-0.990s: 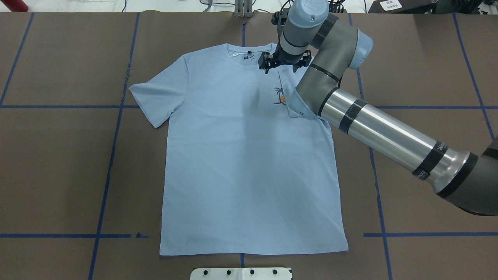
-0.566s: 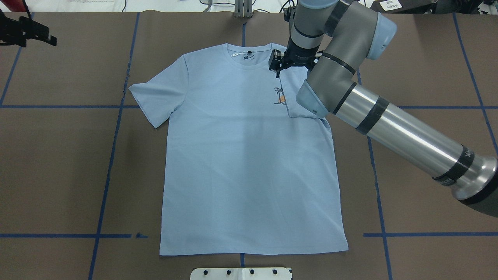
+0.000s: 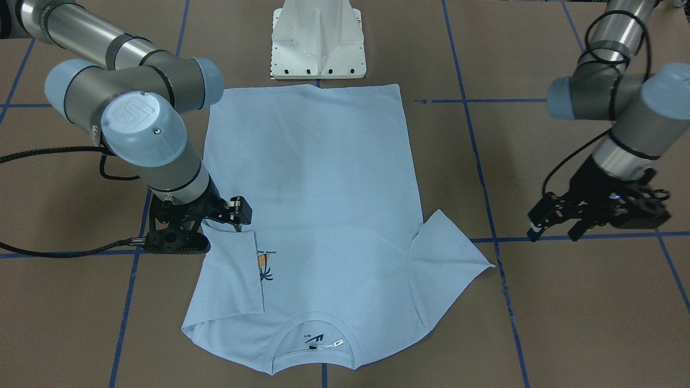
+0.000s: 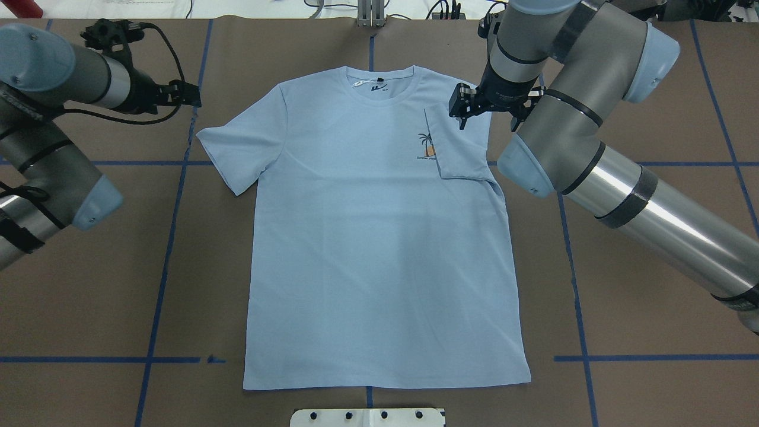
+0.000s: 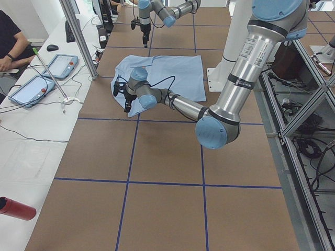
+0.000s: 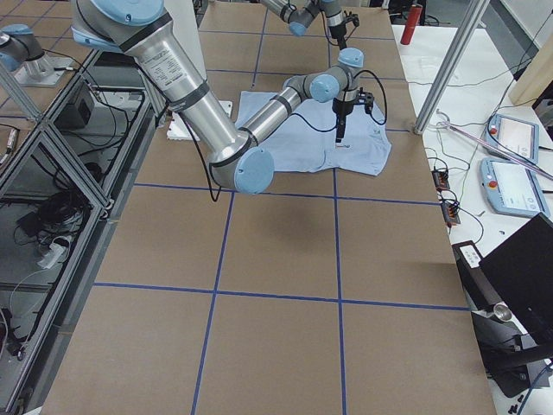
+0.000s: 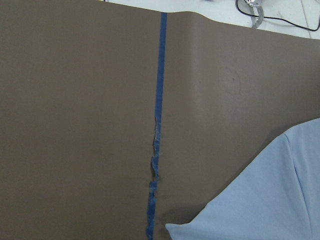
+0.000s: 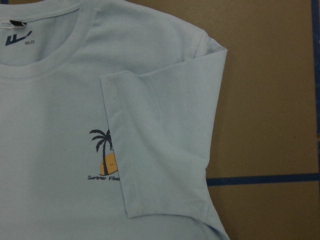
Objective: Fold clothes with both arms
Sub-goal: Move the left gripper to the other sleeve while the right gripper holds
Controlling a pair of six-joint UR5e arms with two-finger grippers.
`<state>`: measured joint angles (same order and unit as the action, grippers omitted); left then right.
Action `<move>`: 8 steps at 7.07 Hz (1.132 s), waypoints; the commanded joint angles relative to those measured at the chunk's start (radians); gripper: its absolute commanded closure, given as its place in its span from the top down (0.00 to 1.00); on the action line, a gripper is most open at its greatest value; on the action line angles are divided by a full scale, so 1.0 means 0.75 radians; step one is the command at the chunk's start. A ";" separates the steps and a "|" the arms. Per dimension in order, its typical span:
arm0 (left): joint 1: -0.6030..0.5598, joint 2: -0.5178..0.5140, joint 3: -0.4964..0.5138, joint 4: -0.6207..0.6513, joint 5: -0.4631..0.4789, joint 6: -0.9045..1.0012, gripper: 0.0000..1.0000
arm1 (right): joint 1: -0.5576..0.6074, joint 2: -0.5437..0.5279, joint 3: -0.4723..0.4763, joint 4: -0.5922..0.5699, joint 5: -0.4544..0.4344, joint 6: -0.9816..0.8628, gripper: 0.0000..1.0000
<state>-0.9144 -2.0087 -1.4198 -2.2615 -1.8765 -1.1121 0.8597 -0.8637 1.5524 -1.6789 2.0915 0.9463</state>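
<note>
The overhead camera looks forward and down from the robot's side of the table; the front-facing one looks down from the opposite table [image 3: 539, 323] edge toward the white pedestal [image 3: 318, 37]. Both take in the whole T-shirt [image 4: 379, 249]. Two side cameras look along the table from its ends, far off. The wrist cameras sit close: left over the spread sleeve [image 7: 260, 205], right over the folded sleeve [image 8: 160, 145].

The T-shirt [image 4: 379, 249] is plain light blue, with a small print [image 8: 104, 157] of a dark palm over an orange patch, and a dark neck label [image 8: 16, 23]. The table [image 4: 652, 308] is brown, gridded with blue tape [image 4: 172, 237]. The arms [image 4: 569, 118] are grey and silver with light-blue caps and black bands. The left gripper [image 3: 554, 233] and right gripper [image 4: 487, 118] are black. The base [image 3: 318, 37] is white.
</note>
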 commanded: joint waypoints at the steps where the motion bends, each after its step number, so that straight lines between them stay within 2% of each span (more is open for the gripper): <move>1: 0.037 -0.050 0.213 -0.209 0.111 -0.012 0.95 | 0.001 -0.012 0.006 0.007 -0.001 0.000 1.00; 4: 0.114 -0.052 0.230 -0.216 0.119 -0.006 0.94 | -0.001 -0.012 0.004 0.009 -0.003 0.004 1.00; 8: 0.123 -0.052 0.257 -0.216 0.119 0.008 0.85 | -0.001 -0.010 0.000 0.009 -0.003 0.006 1.00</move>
<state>-0.8229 -2.0484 -1.2307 -2.4240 -1.7871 -1.1125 0.8590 -0.8715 1.5536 -1.6721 2.0893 0.9508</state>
